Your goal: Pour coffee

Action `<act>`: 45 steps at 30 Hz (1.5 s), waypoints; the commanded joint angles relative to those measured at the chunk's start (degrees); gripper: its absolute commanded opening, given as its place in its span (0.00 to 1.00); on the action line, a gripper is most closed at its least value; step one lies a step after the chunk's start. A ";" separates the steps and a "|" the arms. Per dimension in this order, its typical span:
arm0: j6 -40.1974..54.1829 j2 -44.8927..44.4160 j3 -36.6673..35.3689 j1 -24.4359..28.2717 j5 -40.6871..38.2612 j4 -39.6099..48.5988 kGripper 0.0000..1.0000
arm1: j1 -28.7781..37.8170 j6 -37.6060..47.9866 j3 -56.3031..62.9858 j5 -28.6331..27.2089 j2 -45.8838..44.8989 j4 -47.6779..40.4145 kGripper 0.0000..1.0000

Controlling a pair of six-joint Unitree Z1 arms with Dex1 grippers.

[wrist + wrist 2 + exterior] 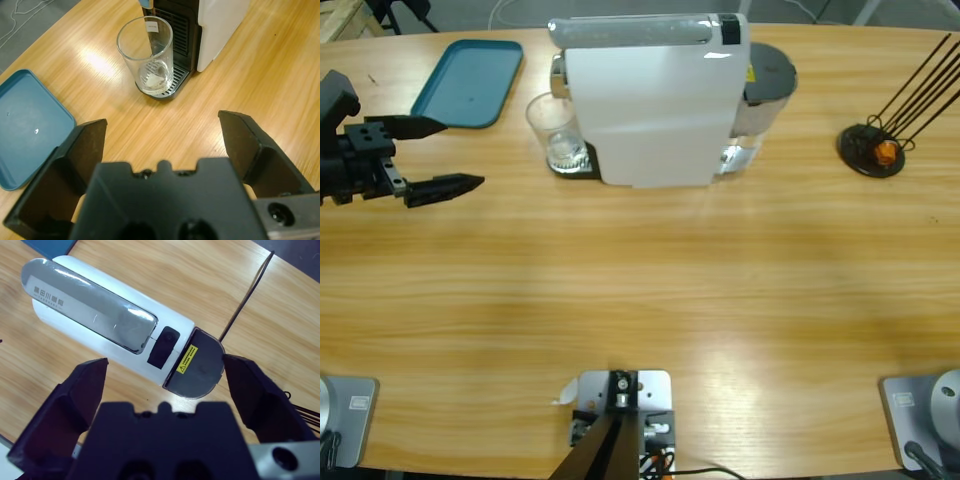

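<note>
Left gripper released, jaws wide — lined up on glass tumbler sitting on coffee machine drip tray near table's far edge. No coffee visible in it. Right gripper released above machine.

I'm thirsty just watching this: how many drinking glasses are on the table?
1. The glass stands on the drip tray of the white coffee machine, beside the blue tray. None other shows.
</note>
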 commanded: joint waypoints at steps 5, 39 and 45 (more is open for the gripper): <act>-0.07 -0.30 2.10 -0.73 0.44 -0.08 0.96 | 2.61 0.73 3.00 -1.17 -2.91 0.75 1.00; -4.15 -9.82 2.77 -7.06 -1.13 7.93 0.97 | 3.47 -9.90 67.35 12.12 -44.34 -31.59 1.00; -4.18 -12.48 3.54 -6.62 0.49 9.53 1.00 | 2.40 -10.39 69.34 12.74 -44.86 -34.54 1.00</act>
